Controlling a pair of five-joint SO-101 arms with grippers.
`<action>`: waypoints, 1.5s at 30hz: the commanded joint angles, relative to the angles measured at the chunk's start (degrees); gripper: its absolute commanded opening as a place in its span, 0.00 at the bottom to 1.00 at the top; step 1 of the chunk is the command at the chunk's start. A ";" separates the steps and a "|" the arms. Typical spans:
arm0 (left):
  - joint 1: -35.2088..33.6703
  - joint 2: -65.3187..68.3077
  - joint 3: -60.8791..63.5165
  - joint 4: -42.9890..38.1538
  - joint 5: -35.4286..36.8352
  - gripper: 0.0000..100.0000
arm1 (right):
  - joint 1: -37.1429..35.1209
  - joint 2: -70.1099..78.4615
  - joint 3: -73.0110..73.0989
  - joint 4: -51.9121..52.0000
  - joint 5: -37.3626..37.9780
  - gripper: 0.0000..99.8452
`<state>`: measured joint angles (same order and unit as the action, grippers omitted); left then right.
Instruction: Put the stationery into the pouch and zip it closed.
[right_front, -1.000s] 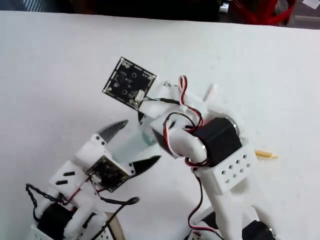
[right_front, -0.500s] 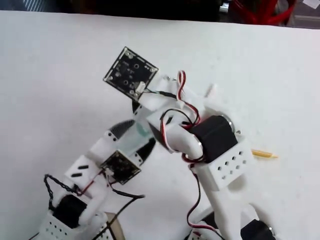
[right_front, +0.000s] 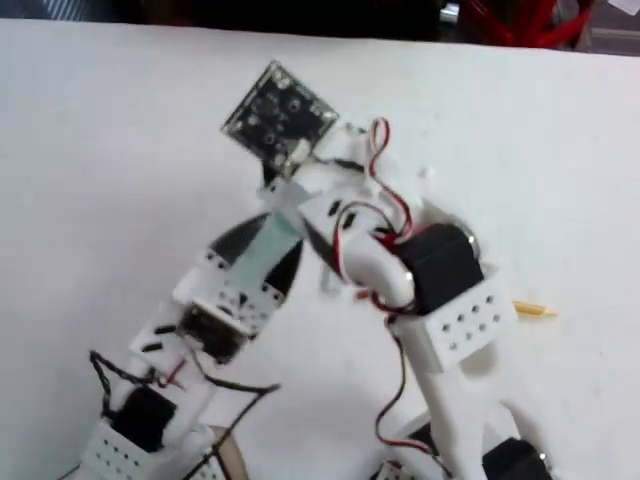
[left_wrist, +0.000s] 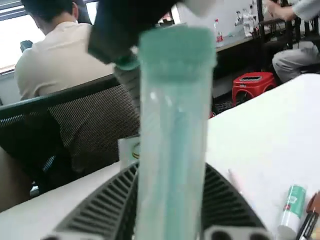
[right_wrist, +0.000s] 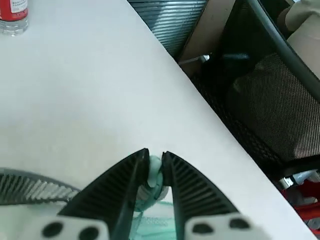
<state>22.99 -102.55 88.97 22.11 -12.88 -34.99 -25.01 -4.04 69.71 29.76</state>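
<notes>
With the left gripper (left_wrist: 171, 172) clamped round the translucent mint-green pouch (left_wrist: 172, 100) and the right gripper (right_wrist: 155, 154) pinching its top end, I'd draw straight, bracing firmly.

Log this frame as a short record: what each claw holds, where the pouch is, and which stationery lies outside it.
pouch: translucent teal tube-shaped pouch, held between the two claws over the white table
left claw: shut on the pouch's body, fingers against both sides
right claw: shut on a small teal piece at the pouch's end
loose stationery: yellow pencil on the table beside the right arm; green-capped white glue stick lying on the table
zip state: cannot tell
</notes>
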 joint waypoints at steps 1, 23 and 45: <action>-4.18 -0.40 -3.52 -2.90 5.01 0.19 | 0.04 -0.40 -0.26 2.07 -0.62 0.02; -0.75 44.00 -31.30 -7.47 5.89 0.17 | 3.12 0.13 -10.46 -0.04 -6.51 0.02; -6.11 52.35 -20.31 -11.60 5.80 0.17 | 5.67 11.56 -0.09 -3.91 -13.19 0.02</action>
<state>18.95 -50.07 66.46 12.09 -7.25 -31.03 -14.46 -5.63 65.93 18.59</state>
